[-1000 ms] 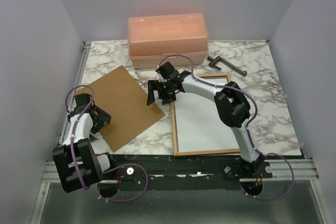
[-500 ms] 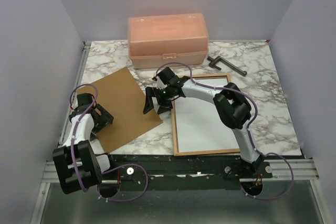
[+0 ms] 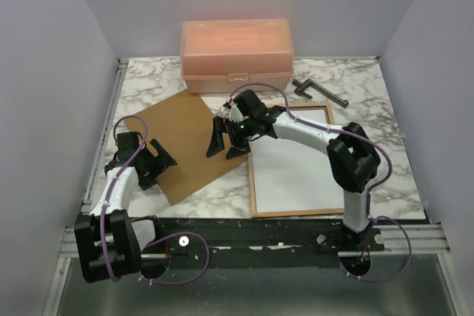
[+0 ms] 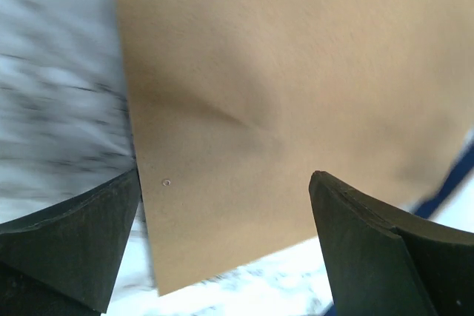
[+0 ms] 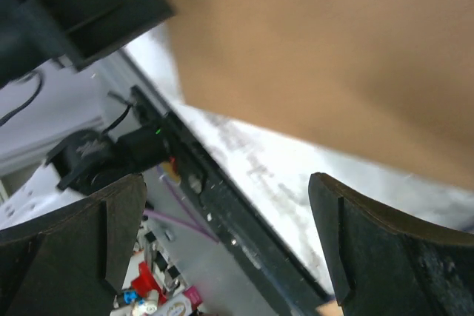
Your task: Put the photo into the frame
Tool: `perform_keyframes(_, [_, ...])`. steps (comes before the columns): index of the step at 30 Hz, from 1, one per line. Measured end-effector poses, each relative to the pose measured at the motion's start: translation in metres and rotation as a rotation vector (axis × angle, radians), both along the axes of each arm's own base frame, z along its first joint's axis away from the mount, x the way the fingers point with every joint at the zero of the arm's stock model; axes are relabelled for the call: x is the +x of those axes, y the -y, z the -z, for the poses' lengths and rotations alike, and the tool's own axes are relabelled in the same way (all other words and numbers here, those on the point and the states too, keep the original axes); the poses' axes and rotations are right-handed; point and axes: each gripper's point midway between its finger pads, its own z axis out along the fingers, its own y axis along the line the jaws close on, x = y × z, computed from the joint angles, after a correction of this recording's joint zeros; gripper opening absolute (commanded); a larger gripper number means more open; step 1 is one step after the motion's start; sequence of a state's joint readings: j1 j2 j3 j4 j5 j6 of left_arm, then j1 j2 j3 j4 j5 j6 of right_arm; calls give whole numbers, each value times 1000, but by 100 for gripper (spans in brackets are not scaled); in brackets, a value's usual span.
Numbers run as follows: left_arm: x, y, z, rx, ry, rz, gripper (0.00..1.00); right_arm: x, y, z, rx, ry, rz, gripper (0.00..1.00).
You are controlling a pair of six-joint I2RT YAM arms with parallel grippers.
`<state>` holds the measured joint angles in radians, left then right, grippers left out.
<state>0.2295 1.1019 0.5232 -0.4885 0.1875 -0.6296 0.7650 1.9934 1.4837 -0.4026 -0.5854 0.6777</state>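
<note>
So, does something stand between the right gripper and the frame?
Nothing visible does. The right gripper, open, hangs over the right corner of the brown backing board, just left of the frame. The board does not cover the photo, white side up inside it; only the right arm passes above.

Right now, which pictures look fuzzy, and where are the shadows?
Top external view: sharp and evenly lit, with only soft shadows beside the peach box. Left wrist view: the marble table is smeared, and a soft dark shadow crosses the brown backing board. Right wrist view: the board's edge is fuzzy, while the black rail below it looks clearer.
</note>
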Motion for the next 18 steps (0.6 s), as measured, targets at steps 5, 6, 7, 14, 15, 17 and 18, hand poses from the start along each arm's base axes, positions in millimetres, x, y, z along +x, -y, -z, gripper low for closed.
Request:
perform_keyframes(5, [-4, 55, -7, -169, 27, 143, 98, -38, -1, -41, 86, -3, -52, 100])
perform_keyframes(6, [-8, 64, -8, -188, 25, 164, 99, -44, 1, -46, 97, 2, -59, 100])
perform_keyframes(7, [-11, 70, -10, -199, 29, 183, 99, -47, 4, -50, 103, 6, -59, 100])
perform_keyframes(14, [-23, 81, -21, -212, 61, 186, 99, -34, 28, -37, -13, 96, 23, 100])
perform_keyframes(15, [-23, 80, -20, -209, 56, 176, 99, -30, 32, -31, -44, 107, 37, 100])
perform_keyframes(17, [-24, 78, -17, -202, 37, 155, 99, -19, 39, -19, -102, 125, 61, 100])
perform_keyframes(18, [-24, 76, -15, -196, 28, 143, 99, -13, 40, -14, -124, 136, 68, 100])
